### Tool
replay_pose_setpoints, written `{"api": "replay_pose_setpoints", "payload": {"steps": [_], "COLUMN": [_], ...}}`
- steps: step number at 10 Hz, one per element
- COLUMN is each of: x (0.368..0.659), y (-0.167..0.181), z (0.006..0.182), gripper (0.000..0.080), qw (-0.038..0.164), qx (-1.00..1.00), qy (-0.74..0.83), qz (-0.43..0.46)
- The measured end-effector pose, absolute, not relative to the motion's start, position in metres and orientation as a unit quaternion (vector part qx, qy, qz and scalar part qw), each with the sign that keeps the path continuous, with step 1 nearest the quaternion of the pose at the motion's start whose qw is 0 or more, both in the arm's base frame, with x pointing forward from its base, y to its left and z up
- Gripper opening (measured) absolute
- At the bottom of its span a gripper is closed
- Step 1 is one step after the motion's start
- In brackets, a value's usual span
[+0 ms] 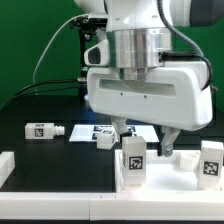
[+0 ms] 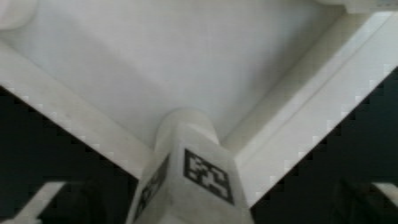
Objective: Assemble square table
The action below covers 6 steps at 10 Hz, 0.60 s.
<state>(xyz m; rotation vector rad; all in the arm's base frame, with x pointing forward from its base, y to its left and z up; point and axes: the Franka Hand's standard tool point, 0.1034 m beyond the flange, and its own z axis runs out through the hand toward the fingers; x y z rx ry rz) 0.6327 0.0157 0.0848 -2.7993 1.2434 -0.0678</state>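
Black bench, green backdrop: your gripper (image 1: 146, 139) hangs with its fingers spread wide, holding nothing, just above an upright leg (image 1: 133, 162) that stands in a corner of the square table top (image 1: 60, 178). If that leg is only loosely seated, you risk a finger clipping it and tipping it over.

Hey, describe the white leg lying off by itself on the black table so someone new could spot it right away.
Start at the big white tray in front and look behind its end on the exterior view's left. A short white leg lies there alone on the black table; the other legs are grouped by the gripper.
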Motion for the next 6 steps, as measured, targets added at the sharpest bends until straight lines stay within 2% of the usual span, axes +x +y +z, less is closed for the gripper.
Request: {"api": "replay_pose_setpoints", "payload": {"steps": [3,5,6], "x": [0.6335,0.6369,0.6366], "y": [0.0131,0.0077,0.0056], "z": [0.0835,0.0851,0.0842], "gripper": [0.0648,0.0649,0.0649], "qw": [0.032,0.016,0.015], "qx": [-0.956,-0.995,-0.998], "qy": [0.289,0.086,0.050], "qz": [-0.030,-0.044,-0.044]}}
